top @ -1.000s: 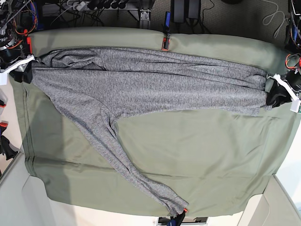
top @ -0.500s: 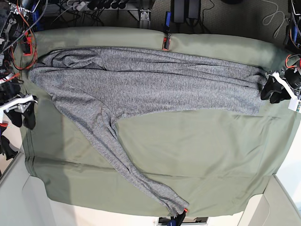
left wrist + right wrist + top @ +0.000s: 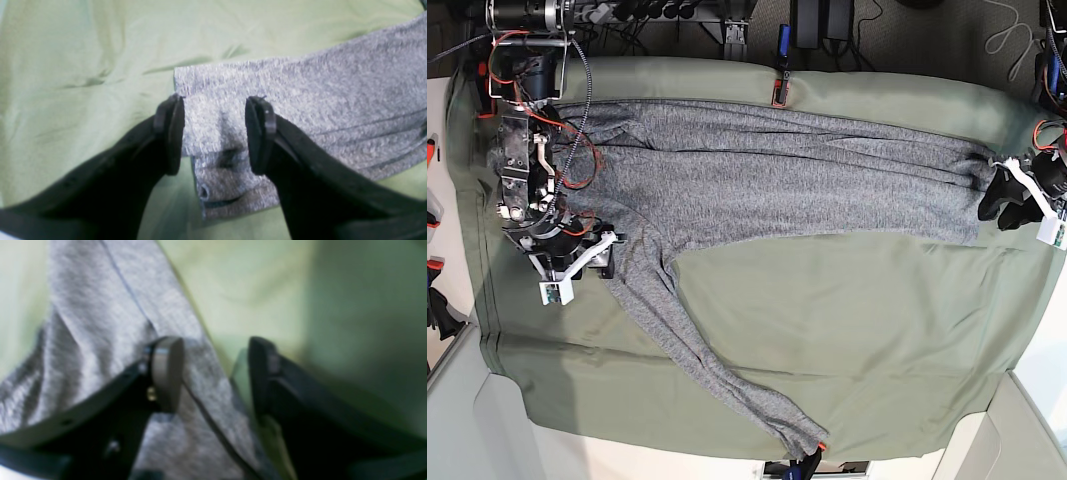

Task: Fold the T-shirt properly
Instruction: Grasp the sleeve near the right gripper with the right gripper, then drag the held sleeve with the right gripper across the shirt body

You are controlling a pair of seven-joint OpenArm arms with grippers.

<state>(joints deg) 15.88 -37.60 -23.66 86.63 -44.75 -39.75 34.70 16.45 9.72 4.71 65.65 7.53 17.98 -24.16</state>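
Across table cloth (image 3: pixel 847 330): T-shirt (image 3: pixel 757 175) in a long, layered band, 1 sleeve (image 3: pixel 697 350) trailing diagonally.

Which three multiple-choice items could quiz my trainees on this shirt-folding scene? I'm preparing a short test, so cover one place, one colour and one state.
1. Where does the T-shirt's loose sleeve run?
A. Toward the table's near edge
B. Folded over the body
C. Off the far edge

2. What colour is the table cloth?
A. White
B. Olive green
C. Red

3. How does the left gripper stand?
A. Shut on the shirt
B. Open over the shirt's corner
C. Out of view

Answers: 1 A, the sleeve stretches diagonally to the near edge; 2 B, green shows all around the shirt; 3 B, fabric shows between its parted fingers.
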